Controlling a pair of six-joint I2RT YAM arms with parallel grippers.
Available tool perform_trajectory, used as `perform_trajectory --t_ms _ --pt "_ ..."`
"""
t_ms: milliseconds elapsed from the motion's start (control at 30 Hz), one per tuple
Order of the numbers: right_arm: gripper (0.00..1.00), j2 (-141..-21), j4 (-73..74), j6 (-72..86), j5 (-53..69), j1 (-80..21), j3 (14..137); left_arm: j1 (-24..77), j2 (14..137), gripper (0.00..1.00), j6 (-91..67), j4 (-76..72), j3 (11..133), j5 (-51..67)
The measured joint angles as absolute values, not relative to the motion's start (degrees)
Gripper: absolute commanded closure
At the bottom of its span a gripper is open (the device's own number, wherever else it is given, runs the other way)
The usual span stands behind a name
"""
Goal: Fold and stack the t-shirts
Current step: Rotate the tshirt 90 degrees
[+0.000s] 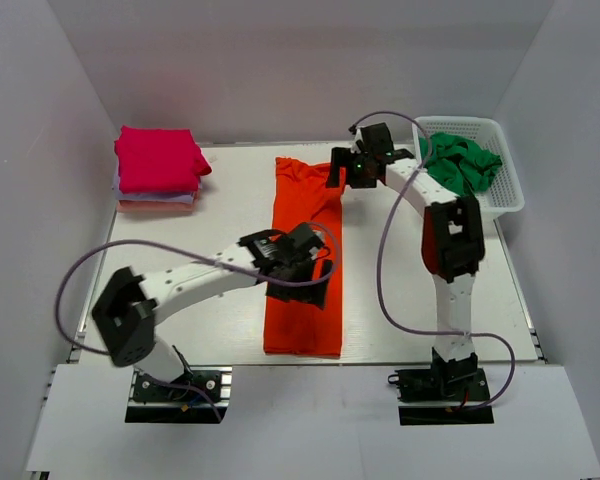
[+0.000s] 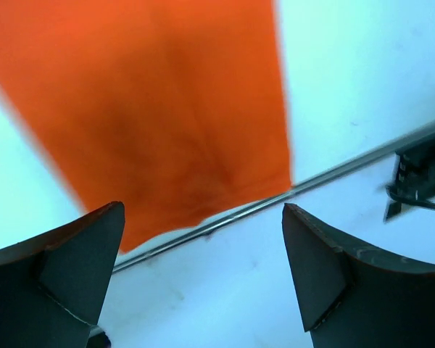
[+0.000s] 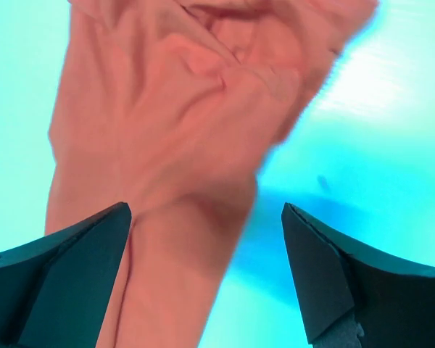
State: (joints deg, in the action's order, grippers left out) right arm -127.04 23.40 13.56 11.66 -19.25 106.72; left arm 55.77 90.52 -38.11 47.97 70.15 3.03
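Observation:
An orange-red t-shirt (image 1: pixel 302 290) lies in the middle of the table, folded into a long narrow strip running from far to near. My left gripper (image 1: pixel 318 288) hovers open over its near half. In the left wrist view the shirt's (image 2: pixel 167 109) near hem shows ahead of the left gripper (image 2: pixel 203 212), with nothing between the fingers. My right gripper (image 1: pixel 340 172) is open at the strip's far right corner. In the right wrist view, the right gripper (image 3: pixel 206 212) straddles the rumpled cloth's (image 3: pixel 167 130) right edge without holding it.
At the back left stands a stack of folded t-shirts (image 1: pixel 158 165), magenta on top of paler ones. A white basket (image 1: pixel 510 190) at the back right holds a crumpled green t-shirt (image 1: pixel 465 165). The table's near edge (image 2: pixel 348 168) runs just past the orange hem.

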Motion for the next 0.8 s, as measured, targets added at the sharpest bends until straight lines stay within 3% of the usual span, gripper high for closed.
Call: perform_trajectory --t_ms 300,567,800 --pt "0.10 -95.77 15.92 17.74 7.79 -19.07 73.47 54.54 74.19 0.01 -52.56 54.19 50.09 -9.04" --pt "0.10 -75.44 22.57 24.73 20.71 -27.44 40.18 53.36 67.92 0.01 -55.02 43.72 37.41 -2.35" --pt "0.10 -69.60 24.40 34.44 28.77 -36.47 33.39 53.23 76.38 0.13 -51.88 36.03 37.91 4.01"
